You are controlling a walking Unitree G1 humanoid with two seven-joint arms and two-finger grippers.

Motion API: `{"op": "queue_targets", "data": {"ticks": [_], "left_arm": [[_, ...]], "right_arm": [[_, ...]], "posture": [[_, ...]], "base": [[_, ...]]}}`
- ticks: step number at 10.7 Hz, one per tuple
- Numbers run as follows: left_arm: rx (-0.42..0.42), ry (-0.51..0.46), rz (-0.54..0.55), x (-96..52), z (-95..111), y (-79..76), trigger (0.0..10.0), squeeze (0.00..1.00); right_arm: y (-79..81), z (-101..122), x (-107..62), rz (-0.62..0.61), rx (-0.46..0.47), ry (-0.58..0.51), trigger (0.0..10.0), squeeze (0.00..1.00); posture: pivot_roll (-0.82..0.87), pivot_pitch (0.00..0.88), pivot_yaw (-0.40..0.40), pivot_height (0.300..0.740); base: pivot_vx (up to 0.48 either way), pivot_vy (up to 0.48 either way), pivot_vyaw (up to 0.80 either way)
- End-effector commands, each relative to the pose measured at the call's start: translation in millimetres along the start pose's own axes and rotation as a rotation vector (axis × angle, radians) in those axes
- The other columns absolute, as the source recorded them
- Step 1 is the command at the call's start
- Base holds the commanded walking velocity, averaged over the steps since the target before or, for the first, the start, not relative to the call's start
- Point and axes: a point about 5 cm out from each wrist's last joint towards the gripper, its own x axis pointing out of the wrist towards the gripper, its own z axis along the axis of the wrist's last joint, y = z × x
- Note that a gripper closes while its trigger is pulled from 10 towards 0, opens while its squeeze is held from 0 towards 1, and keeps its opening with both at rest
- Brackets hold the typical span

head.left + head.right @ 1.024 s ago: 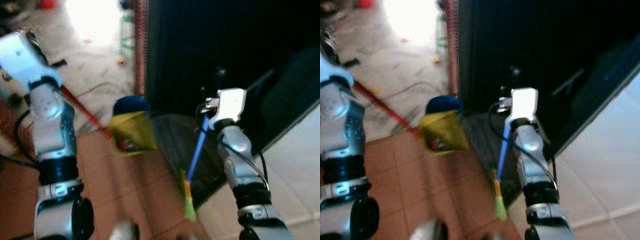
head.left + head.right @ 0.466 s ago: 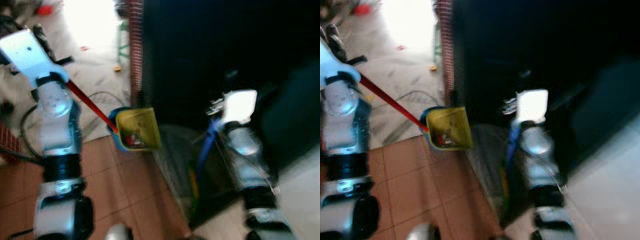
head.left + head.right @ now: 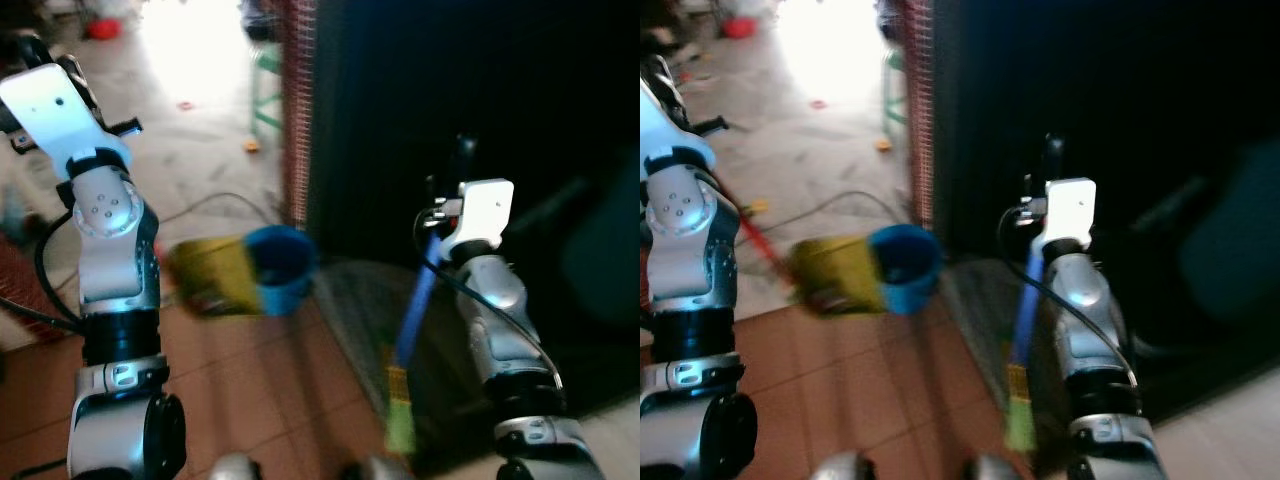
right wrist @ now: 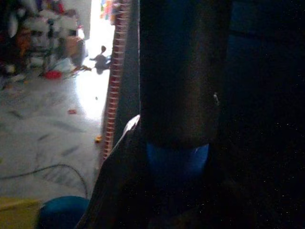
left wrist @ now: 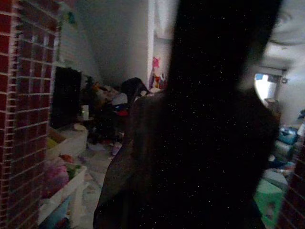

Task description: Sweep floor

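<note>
A large dark cabinet or screen fills the upper right, beside a narrow column of small red tiles. The floor is smooth terracotta tile nearest the robot, giving way to pale, brightly lit stone farther off, where a thin cable and small scraps of litter lie.

A dustpan, blurred, hangs low over the terracotta floor between the two arms: a yellow flat scoop beside a round blue plastic bucket. It lies closer to the left arm; its red handle slants up toward that arm's wrist. The left pincer is raised high on the left; whether it grips the handle cannot be told.

The broom has a slim blue shaft, nearly upright and leaning slightly, ending in yellow-green bristles at the floor, beside a dark mat. The right pincer is clamped around the top of the shaft. The next stroke likely depends on the bristles pushing leftward toward the dustpan.
</note>
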Motion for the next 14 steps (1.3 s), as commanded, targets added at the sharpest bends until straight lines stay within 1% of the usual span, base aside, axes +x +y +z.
{"op": "queue_targets", "data": {"ticks": [1, 9, 12, 14], "left_arm": [[-0.036, -0.104, 0.002, 5.8, 23.0, -1.1, 10.0, 0.0], [-0.035, -0.11, -0.005, 2.4, 24.3, -7.6, 10.0, 0.0], [-0.05, -0.114, 0.004, 2.4, 25.9, -6.1, 10.0, 0.0], [-0.059, -0.128, 0.003, 3.1, 28.6, -7.2, 10.0, 0.0]], "right_arm": [[7.4, 18.0, 7.6, 0.021, 0.024, -0.08, 10.0, 0.0], [7.8, 16.3, 8.0, 0.018, 0.034, -0.071, 10.0, 0.0], [9.2, 15.7, 8.0, 0.022, 0.031, -0.068, 10.0, 0.0], [8.9, 15.9, 9.2, 0.024, 0.031, -0.067, 10.0, 0.0]], "posture": [[-0.01, 0.016, -0.033, 0.74], [-0.01, 0.016, -0.029, 0.74], [-0.01, 0.015, -0.03, 0.74], [-0.01, 0.011, -0.034, 0.74]], "base": [[0.439, 0.0, 0.0], [0.478, 0.0, 0.0], [0.471, 0.0, 0.0], [0.0, 0.0, 0.0]]}}
